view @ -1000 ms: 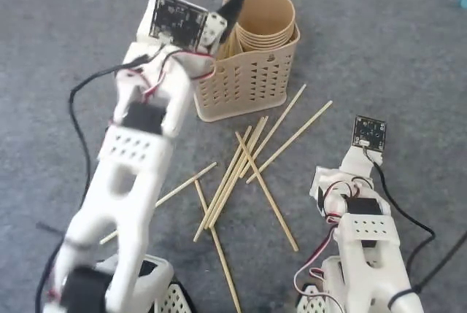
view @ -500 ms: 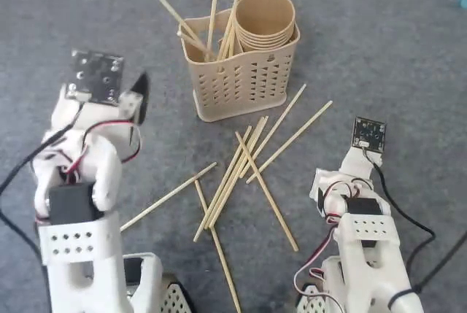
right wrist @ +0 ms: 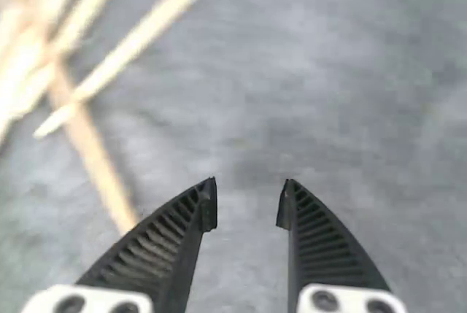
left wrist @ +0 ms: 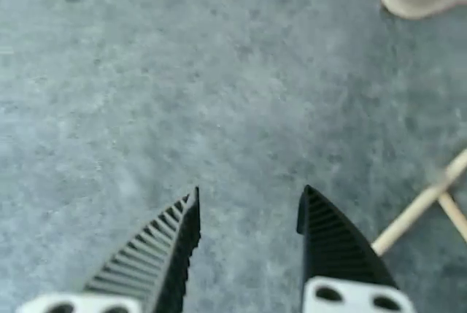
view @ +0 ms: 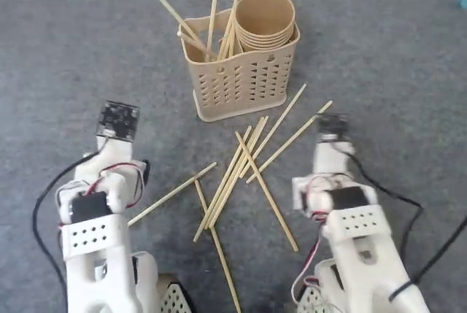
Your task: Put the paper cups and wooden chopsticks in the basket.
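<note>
tbh the paper cups (view: 266,14) sit in the basket (view: 241,87), loose chopsticks (view: 244,154) lie flat on the surface (view: 408,72) before it, light, stiff, prob rolly so pinch mid-length imo; left end effector (left wrist: 248,218) and right end effector (right wrist: 248,207) both gape empty.

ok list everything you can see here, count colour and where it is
basket: one, beige, slotted, far middle of the mat
paper cups: one nested stack, brown, in the basket at the end nearer the right arm; exact count unclear
chopsticks in the basket: several, pale wood, standing at its other end
loose chopsticks: at least seven, pale wood, crossed on the mat in front of the basket, between the arms
mat: one, grey, under everything
left gripper: one, black fingers on a white arm, open, above bare mat
right gripper: one, black fingers on a white arm, open, above the mat beside loose chopsticks
</note>
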{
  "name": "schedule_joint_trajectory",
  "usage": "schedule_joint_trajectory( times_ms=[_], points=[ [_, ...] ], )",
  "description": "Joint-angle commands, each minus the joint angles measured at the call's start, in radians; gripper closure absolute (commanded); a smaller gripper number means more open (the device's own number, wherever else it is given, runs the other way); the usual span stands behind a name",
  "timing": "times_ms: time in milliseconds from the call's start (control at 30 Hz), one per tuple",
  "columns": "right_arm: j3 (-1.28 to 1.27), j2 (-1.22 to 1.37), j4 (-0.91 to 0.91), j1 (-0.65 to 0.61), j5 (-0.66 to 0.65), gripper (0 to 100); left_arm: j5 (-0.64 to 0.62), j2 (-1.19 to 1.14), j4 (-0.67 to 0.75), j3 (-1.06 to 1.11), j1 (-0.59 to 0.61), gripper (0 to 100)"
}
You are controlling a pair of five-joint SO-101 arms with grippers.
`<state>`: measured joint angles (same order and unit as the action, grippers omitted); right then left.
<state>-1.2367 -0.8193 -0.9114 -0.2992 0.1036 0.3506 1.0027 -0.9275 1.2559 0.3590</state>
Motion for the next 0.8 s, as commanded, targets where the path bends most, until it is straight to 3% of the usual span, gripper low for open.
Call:
schedule_joint_trajectory(
  times_ms=[0,200,600,767],
  points=[
    [0.081,-0.024,-0.018,-0.159,-0.029,83.6,0.021,0.026,-0.002,0.041,-0.048,80],
    [0.089,-0.022,0.031,-0.291,-0.032,71.3,0.015,0.026,0.115,0.168,-0.064,79],
    [0.091,0.383,0.444,-0.295,-0.074,86.0,-0.015,0.025,0.109,0.160,-0.066,79],
    [0.160,0.481,0.464,-0.289,-0.075,86.4,-0.017,0.025,0.110,0.162,-0.095,79]
  ],
)
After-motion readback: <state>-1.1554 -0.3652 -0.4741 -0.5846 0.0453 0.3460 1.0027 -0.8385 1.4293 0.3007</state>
